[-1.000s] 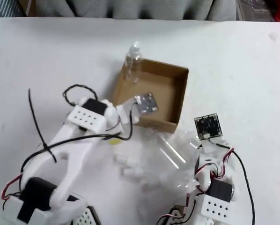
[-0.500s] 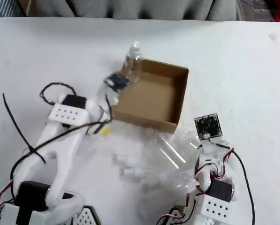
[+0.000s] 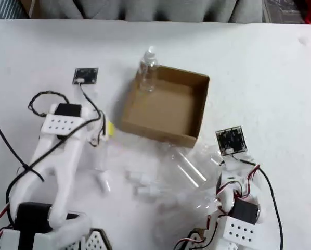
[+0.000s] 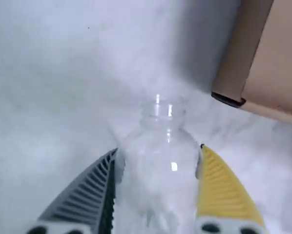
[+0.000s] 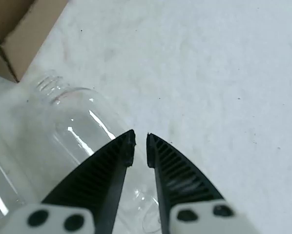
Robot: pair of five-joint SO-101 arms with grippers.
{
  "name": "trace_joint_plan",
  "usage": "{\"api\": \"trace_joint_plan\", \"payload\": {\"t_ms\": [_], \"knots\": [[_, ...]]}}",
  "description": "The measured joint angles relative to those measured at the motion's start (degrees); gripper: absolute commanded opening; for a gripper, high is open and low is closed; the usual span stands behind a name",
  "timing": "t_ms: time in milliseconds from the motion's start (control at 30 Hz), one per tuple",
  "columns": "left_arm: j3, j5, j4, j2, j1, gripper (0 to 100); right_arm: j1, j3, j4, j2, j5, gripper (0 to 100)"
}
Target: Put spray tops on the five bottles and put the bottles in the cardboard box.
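My left gripper is on the table left of the cardboard box. In the left wrist view its grey and yellow fingers are shut on a clear bottle whose neck is bare, near the box's corner. One bottle with a spray top stands in the box's far left corner. My right gripper is shut, with nothing between its black fingers, above a lying clear bottle. Loose spray tops and clear bottles lie in front of the box.
The white table is bare to the right of and behind the box. Black cables loop around the left arm. The right arm stands at the near right edge, its camera board beside the box.
The left arm has swung left, from over the box's near left corner to the table beside it. The right arm has kept still.
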Motion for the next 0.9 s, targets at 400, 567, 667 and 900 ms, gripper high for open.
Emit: {"api": "trace_joint_plan", "payload": {"t_ms": [400, 567, 667, 900], "knots": [[11.1, -12.9, -11.2, 0.0, -8.7, 40, -0.2, 0.0, 0.0, 0.0, 0.0, 3.2], [13.2, -13.8, -11.5, 0.0, -8.9, 39, -0.2, 0.0, 0.0, 0.0, 0.0, 3.2], [13.2, -14.0, -11.6, 0.0, -9.8, 37, -0.2, 0.0, 0.0, 0.0, 0.0, 3.2], [13.2, -22.3, -11.6, 0.0, -9.9, 32, -0.2, 0.0, 0.0, 0.0, 0.0, 3.2]]}}
